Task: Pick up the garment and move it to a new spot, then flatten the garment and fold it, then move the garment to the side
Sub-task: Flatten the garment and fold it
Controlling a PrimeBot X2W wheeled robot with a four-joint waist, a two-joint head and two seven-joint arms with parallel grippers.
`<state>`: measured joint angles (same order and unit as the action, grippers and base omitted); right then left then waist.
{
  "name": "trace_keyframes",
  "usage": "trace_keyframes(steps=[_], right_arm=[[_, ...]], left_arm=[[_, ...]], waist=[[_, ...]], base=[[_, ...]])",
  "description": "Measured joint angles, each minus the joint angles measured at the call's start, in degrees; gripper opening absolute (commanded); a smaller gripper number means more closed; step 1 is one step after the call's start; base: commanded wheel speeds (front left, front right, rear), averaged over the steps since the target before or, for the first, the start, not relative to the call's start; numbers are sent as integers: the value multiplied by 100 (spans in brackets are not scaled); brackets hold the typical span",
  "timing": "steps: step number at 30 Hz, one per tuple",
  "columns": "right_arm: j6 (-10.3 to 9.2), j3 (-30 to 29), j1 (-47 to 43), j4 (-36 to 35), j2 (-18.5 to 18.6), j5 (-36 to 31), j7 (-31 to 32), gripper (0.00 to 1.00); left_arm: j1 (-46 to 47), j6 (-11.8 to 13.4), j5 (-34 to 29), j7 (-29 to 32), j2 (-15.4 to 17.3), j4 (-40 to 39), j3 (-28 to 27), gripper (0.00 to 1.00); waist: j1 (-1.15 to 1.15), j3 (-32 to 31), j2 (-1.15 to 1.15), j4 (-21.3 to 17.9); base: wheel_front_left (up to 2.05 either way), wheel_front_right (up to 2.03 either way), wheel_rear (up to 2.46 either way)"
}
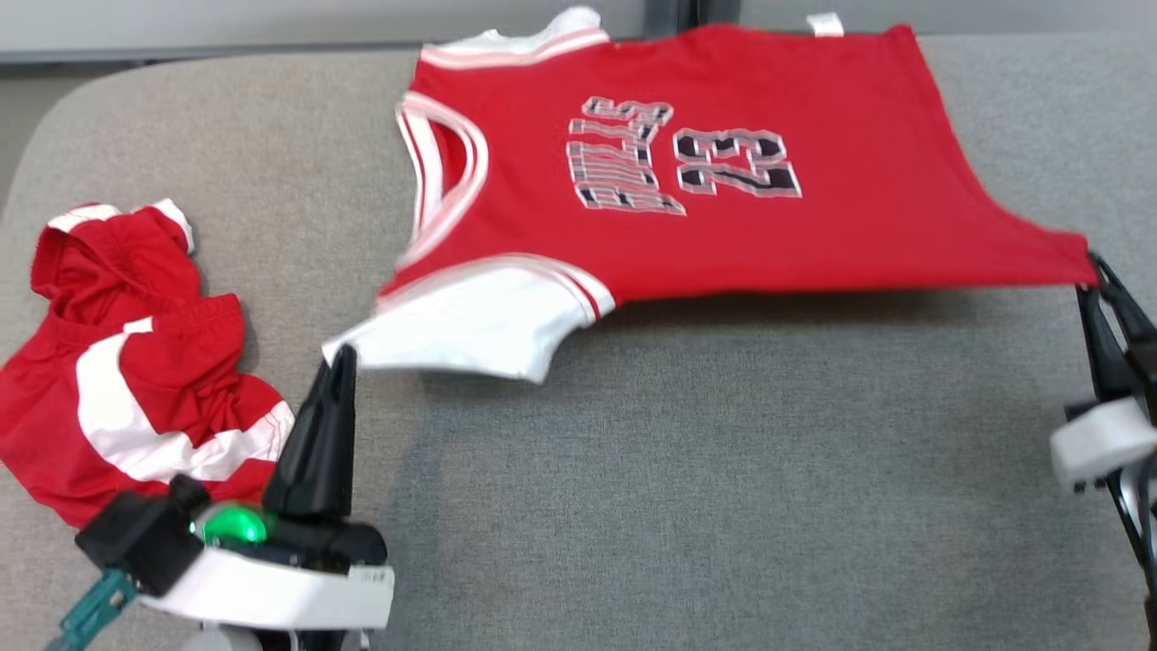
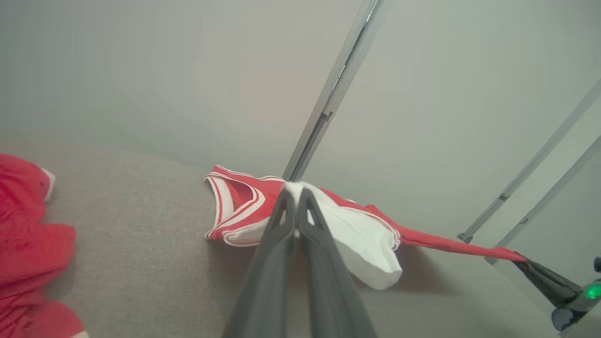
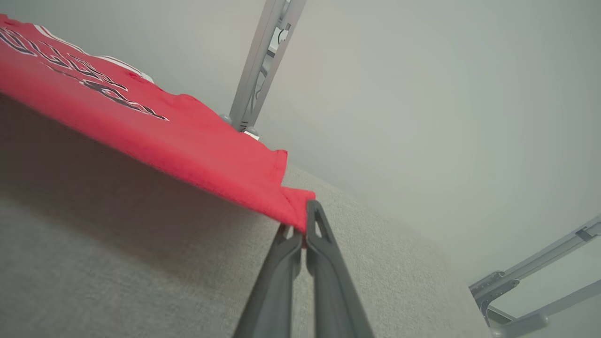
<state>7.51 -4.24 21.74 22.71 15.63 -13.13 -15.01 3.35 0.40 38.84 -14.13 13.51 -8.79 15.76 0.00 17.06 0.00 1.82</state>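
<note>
Garment: a red jersey point(image 1: 813, 244) with white trim, spread across the far half of the table, dark lettering and the number 23 facing up
Surface: a table point(image 1: 723, 506) covered in grey fabric, with a rounded far left corner
Near edge of garment: raised off the table and pulled taut between the two grippers, with a shadow on the grey fabric beneath it
Far edge of garment: lies at the far edge of the table
Left arm: the left gripper point(image 1: 342, 360) has its fingers pressed together and pinches the white shoulder panel at the near left corner of the jersey
Right arm: the right gripper point(image 1: 1096, 267) has its fingers pressed together and pinches the red hem corner at the near right of the jersey
Other cloth: red and white shorts point(image 1: 136, 380) lie crumpled on the left of the table, just left of the left gripper and apart from the jersey
Background: a pale wall point(image 2: 141, 70) and grey metal posts point(image 2: 328, 94) stand beyond the far edge of the table
</note>
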Motion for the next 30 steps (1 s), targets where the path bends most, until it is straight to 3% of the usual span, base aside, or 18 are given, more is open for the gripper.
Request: trace_keyframes(steps=[15,20,30], right_arm=[[0,-532,-1844,-901,-337,49,-13,0],[0,-686,-2126,-1102,-479,-8,-14,0],[0,-665,-2398,-1223,-670,-137,-14,0]], left_arm=[[-1495,253,324,-9,-123,-417,-85,0],[-1956,276,361,0,-5,-733,-105,0],[-1739,261,339,133,-21,-697,56,0]], waist=[[0,-844,0,115],[0,-941,0,113],[0,-923,0,53]], base=[[0,0,0],[0,0,0],[0,0,0]])
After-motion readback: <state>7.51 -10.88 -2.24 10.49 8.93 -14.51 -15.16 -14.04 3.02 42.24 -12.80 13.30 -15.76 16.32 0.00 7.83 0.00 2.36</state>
